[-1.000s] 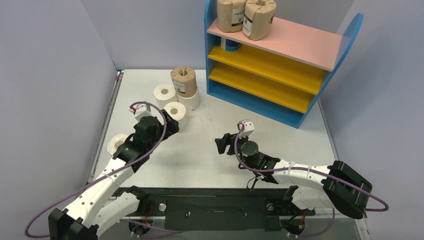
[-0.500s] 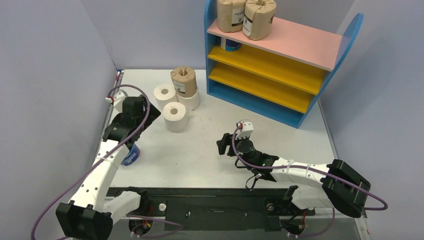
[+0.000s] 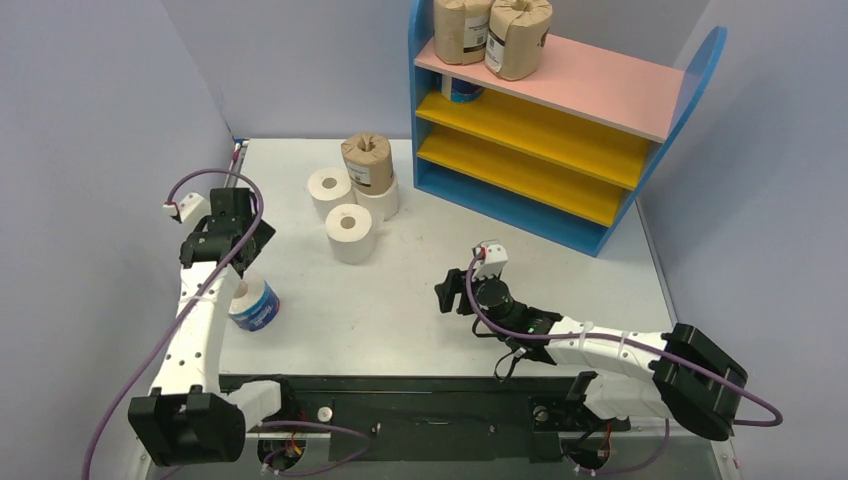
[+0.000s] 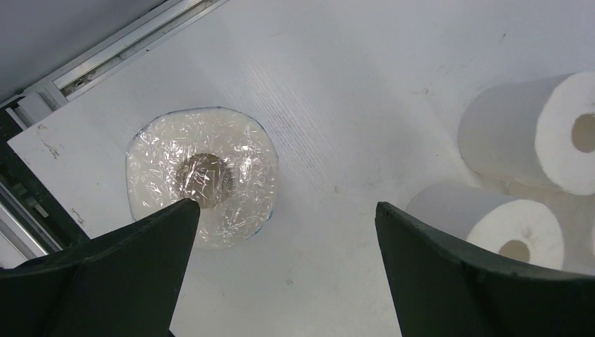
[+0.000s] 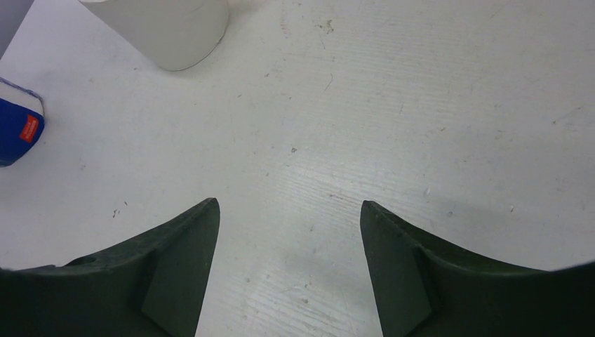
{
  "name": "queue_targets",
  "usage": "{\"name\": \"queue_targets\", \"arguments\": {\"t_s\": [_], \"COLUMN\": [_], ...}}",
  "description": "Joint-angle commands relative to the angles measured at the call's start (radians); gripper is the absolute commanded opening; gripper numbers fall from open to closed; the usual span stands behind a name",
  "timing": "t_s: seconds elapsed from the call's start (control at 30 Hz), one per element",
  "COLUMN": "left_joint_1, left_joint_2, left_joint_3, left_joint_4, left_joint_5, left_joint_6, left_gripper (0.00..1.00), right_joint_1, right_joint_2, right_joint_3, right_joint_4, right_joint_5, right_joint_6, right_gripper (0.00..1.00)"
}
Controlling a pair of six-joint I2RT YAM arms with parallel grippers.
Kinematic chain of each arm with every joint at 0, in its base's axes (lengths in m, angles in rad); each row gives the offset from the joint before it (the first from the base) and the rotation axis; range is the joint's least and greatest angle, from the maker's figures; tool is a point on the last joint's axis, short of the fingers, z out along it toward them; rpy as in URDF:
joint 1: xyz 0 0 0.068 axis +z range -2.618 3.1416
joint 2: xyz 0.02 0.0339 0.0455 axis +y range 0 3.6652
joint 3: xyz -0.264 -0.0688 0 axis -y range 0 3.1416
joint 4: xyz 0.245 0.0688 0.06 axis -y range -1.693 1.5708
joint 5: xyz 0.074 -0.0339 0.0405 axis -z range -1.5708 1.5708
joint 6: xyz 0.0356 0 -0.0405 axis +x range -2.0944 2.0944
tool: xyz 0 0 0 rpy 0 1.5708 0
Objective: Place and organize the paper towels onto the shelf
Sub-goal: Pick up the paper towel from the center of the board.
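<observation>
Paper towel roll in glossy blue-and-white plastic wrap (image 3: 255, 305) stands upright at the near left of the white, finely scratched table (image 3: 420, 300). Its crinkled film shines over the brownish core hole. Compared with one second ago, the left arm has swung a little further to the left, so this roll, half covered before, now shows almost whole. The left gripper (image 4: 284, 210) hangs over it with the black fingers spread wide and nothing between them; the roll lies under one finger, not between the two. The right gripper (image 5: 288, 205) has hardly moved. It is low over bare table, its fingers apart and empty.

Further away three plain white rolls (image 3: 350, 232) of soft matt paper stand close together, and a brown-paper-wrapped roll with a label (image 3: 366, 160) sits on top of the back one.

At the far side stands the shelf (image 3: 700, 70) with blue rounded side panels, a smooth pink top board and two yellow boards. Two more brown wrapped rolls (image 3: 517, 38) stand side by side at the left end of the pink board. One blue-and-white roll (image 3: 460, 90) is on the upper yellow board below them.
</observation>
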Motion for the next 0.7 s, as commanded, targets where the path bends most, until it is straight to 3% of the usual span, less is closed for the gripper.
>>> {"name": "queue_targets", "arguments": {"t_s": [0.0, 0.3, 0.67], "left_joint_1": [0.066, 0.097, 0.09], "left_joint_2": [0.062, 0.183, 0.144], "left_joint_3": [-0.023, -0.073, -0.221], "left_joint_4": [0.082, 0.122, 0.195], "left_joint_5": [0.109, 0.134, 0.187], "left_joint_6": [0.062, 0.011, 0.001], "left_gripper": [0.96, 0.96, 1.0], "right_joint_1": [0.007, 0.006, 0.007], "right_joint_2": [-0.068, -0.108, -0.038], "right_joint_3": [0.022, 0.014, 0.074], "right_joint_4": [-0.045, -0.072, -0.094], "right_joint_5": [-0.004, -0.003, -0.043], "right_joint_6": [-0.01, -0.022, -0.023], "right_gripper": [0.69, 0.69, 0.69]}}
